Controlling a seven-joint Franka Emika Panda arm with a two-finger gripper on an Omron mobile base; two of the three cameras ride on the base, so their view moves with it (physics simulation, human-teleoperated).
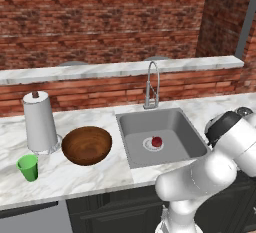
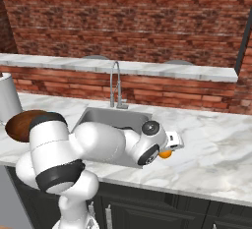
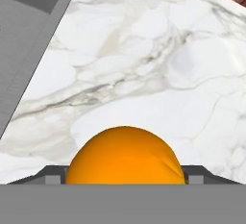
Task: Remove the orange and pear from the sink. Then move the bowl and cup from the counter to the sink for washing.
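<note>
So my claw (image 3: 124, 177) sits spread wide with the orange (image 3: 125, 156) between the tips at the bottom centre of the hand view; can't tell if I'm squeezing it or it's already resting on the worktop (image 3: 158, 74). It's parked over marble right of the sink (image 1: 162, 134) because fruit comes out first. It's a ball, no real long axis. The pear (image 1: 157, 141) sits on the drain mid-frame; which way it points, I can't tell.
</note>
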